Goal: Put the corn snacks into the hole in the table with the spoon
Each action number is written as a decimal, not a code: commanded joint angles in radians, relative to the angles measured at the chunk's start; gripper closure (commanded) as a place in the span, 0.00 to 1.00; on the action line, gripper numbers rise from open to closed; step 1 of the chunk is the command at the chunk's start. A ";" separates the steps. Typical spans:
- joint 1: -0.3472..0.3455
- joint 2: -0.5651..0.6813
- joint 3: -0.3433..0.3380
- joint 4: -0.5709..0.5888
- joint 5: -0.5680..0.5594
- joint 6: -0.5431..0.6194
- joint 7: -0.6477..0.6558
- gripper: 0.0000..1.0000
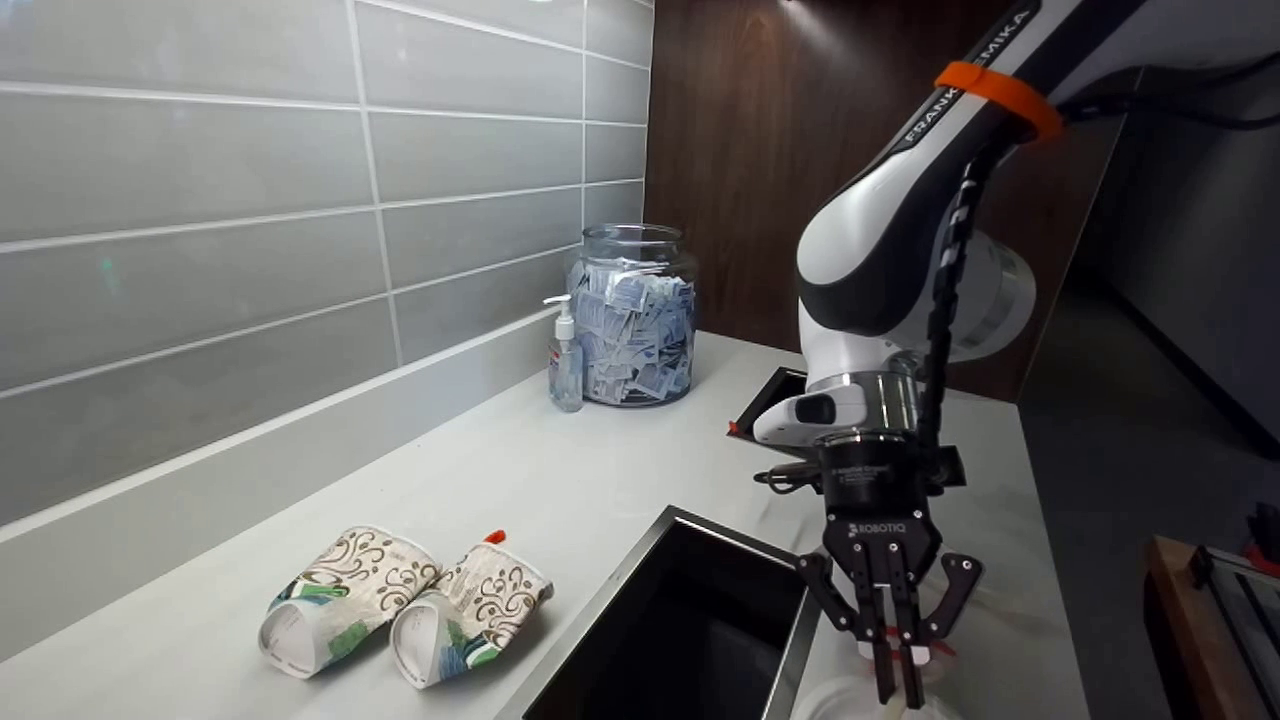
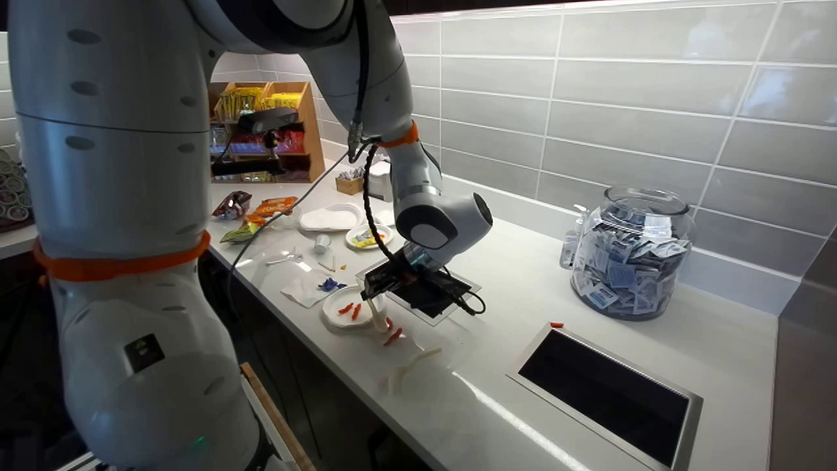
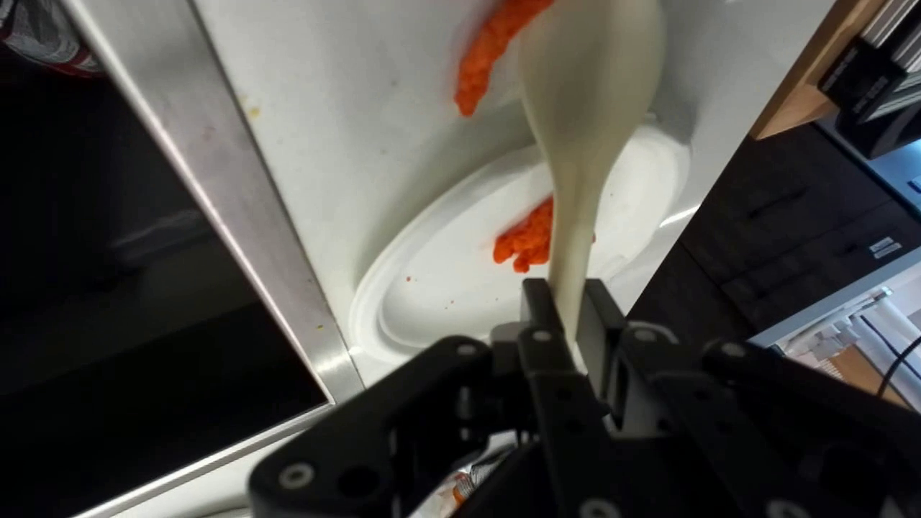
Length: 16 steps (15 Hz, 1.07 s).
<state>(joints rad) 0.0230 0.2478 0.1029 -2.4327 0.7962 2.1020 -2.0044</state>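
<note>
– Spoon [image 3: 597,79] check, please. Who's got it?

– Gripper [image 3: 572,316] does: fingers [image 3: 604,316] pinched on the handle, bowl out toward 12 o'clock in the wrist view. In that shot it crosses in front of a white plate [image 3: 446,302] with corn snacks [image 3: 522,237] on it, partly behind the handle. Another piece [image 3: 482,68] lies off the plate toward 12, partly tucked behind the bowl.

– And the hole [image 3: 144,302]?

– Metal rim [image 3: 230,180], dark inside, around 9 o'clock from the plate. That's the only close-up, so crumbs [image 3: 253,112] next to the rim show just there.

– What do the wider shots add?

– In an exterior view you get two pieces [image 2: 356,311] on the plate and a couple of loose ones [image 2: 393,336] around 4 o'clock from it, plus a pale utensil [image 2: 422,357] farther out that way, can't tell what kind. Two crushed patterned paper cups turn up in an exterior view, toward 9 o'clock from the gripper, red-orange bit [image 1: 495,537] just beside at 1. I can't pick the cups out anywhere else.

– Surface and room?

– Off-white counter [image 2: 523,275], kinda glossy. Second hole [image 2: 601,392] at roughly 6 o'clock from a big glass jar [image 2: 647,203] of packets [image 2: 628,268] in an exterior view. Pump bottle [image 2: 569,252] is just beside the jar at 9; both exterior views have the pair. Gray tile wall [image 2: 601,131] behind, dark wood panel [image 1: 730,170] near 12 in an exterior view, snack shelf [image 2: 312,134] near 12 from the plate in an exterior view.
</note>
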 commanded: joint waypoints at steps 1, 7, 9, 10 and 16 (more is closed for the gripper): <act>0.005 0.029 0.003 0.025 -0.008 0.038 -0.009 0.97; 0.003 0.042 0.007 0.043 -0.003 0.078 -0.016 0.97; 0.004 0.043 0.010 0.050 -0.006 0.084 -0.012 0.97; 0.005 0.044 0.012 0.054 -0.006 0.088 -0.011 0.97; 0.011 0.071 0.024 0.092 -0.005 0.113 -0.007 0.97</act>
<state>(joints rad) 0.0273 0.2853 0.1184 -2.3663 0.7959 2.1804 -2.0044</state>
